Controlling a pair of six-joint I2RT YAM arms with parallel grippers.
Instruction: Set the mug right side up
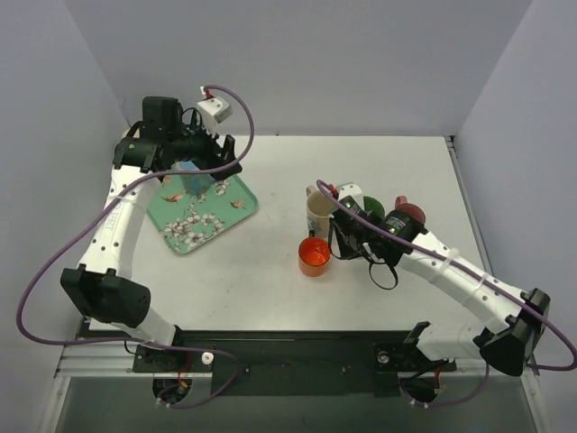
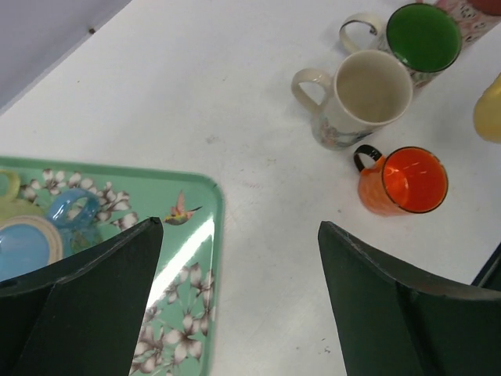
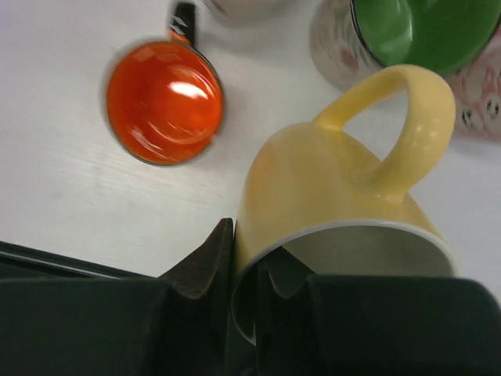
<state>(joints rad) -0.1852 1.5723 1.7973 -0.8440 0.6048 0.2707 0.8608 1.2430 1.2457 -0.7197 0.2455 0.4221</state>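
Task object: the yellow mug [image 3: 313, 180] is seen at lower centre-right of the right wrist view; it is tilted, mouth toward the camera, handle [image 3: 419, 117] uppermost; whether its base touches the tabletop [image 1: 270, 289] cannot be told.
Right pincer [image 3: 246, 254]: clamped on the mug's rim; one finger is laid against the outer wall, the other is set inside the mouth.
Left pincer [image 2: 239, 301]: jaws apart, nothing held; it is hung over the corner of the flowered tray [image 2: 210, 235], at upper left of the overhead view.
Risk, slip: the mug is held by a thin rim bite only; rotation about that bite is judged likely if it is swung quickly, and a drop could follow.
Risk, collision: the green mug [image 3: 415, 31] is just beside the handle and the orange cup [image 3: 164, 102] is near at upper left; either could be struck or toppled if the mug is swept sideways while being levelled.
Risk, release: toppling is judged possible if the mug is let go before its base is flat.
Right arm [image 1: 451, 271]: stretched from lower right toward the centre, wrist angled down over the cluster of cups.
Left arm [image 1: 113, 234]: raised from lower left to upper left; well apart from the task.
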